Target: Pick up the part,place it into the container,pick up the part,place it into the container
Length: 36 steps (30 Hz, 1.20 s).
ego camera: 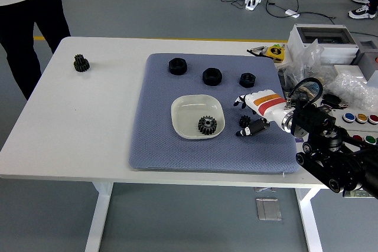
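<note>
Small gear (244, 121): rigid, likely light, toothed rim grips well; right hand (255, 114) spread around it, unpinched

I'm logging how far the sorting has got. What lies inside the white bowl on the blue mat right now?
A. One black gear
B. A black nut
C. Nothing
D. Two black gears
A: a single black gear lies in the white bowl, while three black nuts and a smaller gear beside the right hand sit out on the blue mat.
</note>
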Available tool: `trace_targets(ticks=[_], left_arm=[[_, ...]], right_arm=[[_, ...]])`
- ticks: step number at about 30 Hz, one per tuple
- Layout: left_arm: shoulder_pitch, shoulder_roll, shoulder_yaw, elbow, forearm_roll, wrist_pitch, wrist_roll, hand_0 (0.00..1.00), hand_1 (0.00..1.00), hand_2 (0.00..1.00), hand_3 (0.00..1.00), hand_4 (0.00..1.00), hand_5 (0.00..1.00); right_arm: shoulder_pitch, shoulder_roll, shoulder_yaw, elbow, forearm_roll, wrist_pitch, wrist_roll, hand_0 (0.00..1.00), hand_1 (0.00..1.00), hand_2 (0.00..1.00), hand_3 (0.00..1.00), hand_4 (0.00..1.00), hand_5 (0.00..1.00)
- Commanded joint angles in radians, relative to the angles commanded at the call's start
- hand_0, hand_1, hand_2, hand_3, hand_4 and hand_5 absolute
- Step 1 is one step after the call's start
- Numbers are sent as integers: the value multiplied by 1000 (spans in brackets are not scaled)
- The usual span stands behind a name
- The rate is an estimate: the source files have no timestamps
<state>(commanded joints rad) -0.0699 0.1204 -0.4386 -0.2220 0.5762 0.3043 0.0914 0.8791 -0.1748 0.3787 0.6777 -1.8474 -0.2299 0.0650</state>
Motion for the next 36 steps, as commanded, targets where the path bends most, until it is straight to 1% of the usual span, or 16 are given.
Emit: trace_targets(ticks=[2,3,8,9,13,14,17,20,32,33,36], left_arm=[[1,0,-1,0,1,0,0,630,632,620,563,632,554],[1,-1,-2,0,2,0,1,629,632,620,562,630,552],[1,-1,-6,0,10,-1,3,628,633,620,563,629,550],[2,-1,-6,0,11,-1,4,628,633,620,563,629,550],[2,0,-9,-1,18,-2,5,628,633,620,563,629,550],[2,-1,-10,-1,19,-2,6,629,633,621,563,629,552],[2,-1,-12,-1,22,-2,7,629,633,621,563,629,552],[0,-1,-12,-1,22,-2,6,629,633,620,563,630,553],[-5,-1,-3,0,9,-2,1,628,633,620,563,630,553],[-5,-1,-3,0,10,-2,1,628,633,621,564,630,553],[-4,-1,-2,0,8,-2,1,628,633,621,564,630,553]], right_arm=[[-3,2,-6,-6,7,-13,-6,204,391,587,646,982,388],[-4,4,-9,-8,11,-18,-7,192,382,519,549,862,385],[-3,11,-19,-20,24,-42,-11,192,382,519,549,862,385],[-3,12,-20,-22,26,-46,-11,163,373,490,519,799,400],[-4,14,-25,-31,37,-60,-12,163,373,490,519,799,400],[-4,14,-26,-34,40,-63,-12,141,358,477,512,783,409],[-5,13,-28,-41,43,-65,-14,141,358,477,512,783,409],[-5,10,-30,-46,49,-60,-17,137,356,473,510,773,421],[-8,2,-28,-44,64,-43,-14,133,340,462,510,762,415],[-8,0,-26,-42,64,-43,-13,120,301,438,507,758,418],[-9,-3,-22,-35,63,-43,-11,120,301,438,507,758,418]])
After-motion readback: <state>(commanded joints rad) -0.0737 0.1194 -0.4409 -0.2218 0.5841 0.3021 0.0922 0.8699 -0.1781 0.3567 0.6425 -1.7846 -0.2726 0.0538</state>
